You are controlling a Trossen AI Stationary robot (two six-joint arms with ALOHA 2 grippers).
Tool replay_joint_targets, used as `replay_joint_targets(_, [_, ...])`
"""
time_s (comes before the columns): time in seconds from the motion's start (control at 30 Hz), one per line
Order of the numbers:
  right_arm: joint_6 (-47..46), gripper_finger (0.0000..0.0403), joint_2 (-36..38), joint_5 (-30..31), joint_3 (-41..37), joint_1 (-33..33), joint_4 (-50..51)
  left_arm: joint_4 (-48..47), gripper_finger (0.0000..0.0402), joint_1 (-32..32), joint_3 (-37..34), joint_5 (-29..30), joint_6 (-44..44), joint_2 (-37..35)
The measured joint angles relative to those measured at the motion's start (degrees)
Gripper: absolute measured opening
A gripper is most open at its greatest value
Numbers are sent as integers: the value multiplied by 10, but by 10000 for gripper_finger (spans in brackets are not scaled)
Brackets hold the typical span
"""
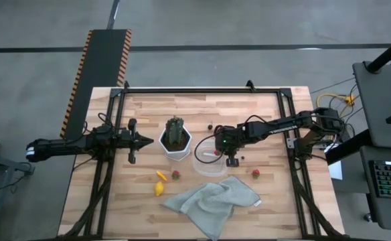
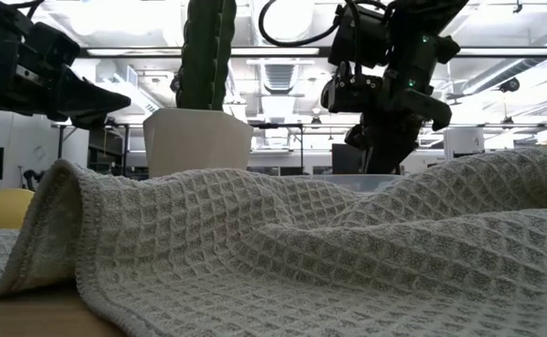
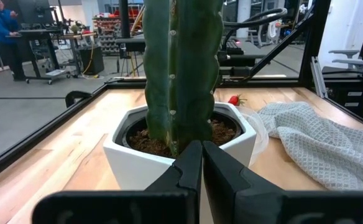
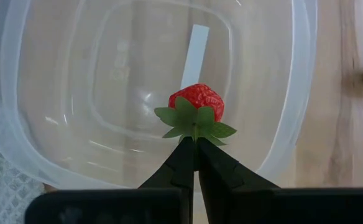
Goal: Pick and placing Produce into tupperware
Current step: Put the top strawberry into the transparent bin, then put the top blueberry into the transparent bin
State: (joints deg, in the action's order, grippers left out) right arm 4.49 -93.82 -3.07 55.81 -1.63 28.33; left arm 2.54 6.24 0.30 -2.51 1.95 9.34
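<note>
The clear tupperware (image 4: pixel 76 106) stands on the wooden table just right of the white cactus pot (image 1: pixel 176 148), and my right gripper (image 4: pixel 196 144) is over it, shut on a red strawberry (image 4: pixel 197 99). The high view shows that gripper (image 1: pixel 217 151) above the tub (image 1: pixel 207 166). Two more strawberries (image 1: pixel 175 175) (image 1: pixel 256 173), yellow pieces (image 1: pixel 159 189) and dark berries (image 1: pixel 211 124) lie loose on the table. My left gripper (image 1: pixel 145 140) waits shut, just left of the cactus (image 3: pixel 181 68). My right gripper pinches the strawberry's green leafy cap (image 4: pixel 196 132) between its two fingertips. The fingers slant steeply down from the table's right side. The berry points away below the fingers, inside the tub's outline; whether it touches the tub's floor I cannot tell.
A grey waffle cloth (image 1: pixel 212 201) lies crumpled near the front edge, close to the tub, and fills the low view (image 2: pixel 283 253). A black frame (image 1: pixel 202 90) runs round the table. A person (image 3: pixel 1 25) stands far off in the room.
</note>
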Motion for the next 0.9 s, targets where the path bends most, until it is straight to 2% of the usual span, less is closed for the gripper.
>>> replay_joint_targets(0.43, [6, 14, 3, -5, 0, 0, -1, 0, 0, 0, 0, 0, 0, 0])
replay_joint_targets(0.9, [7, 101, 3, 1, 0, 0, -7, 0, 0, 0, 0, 0, 0, 0])
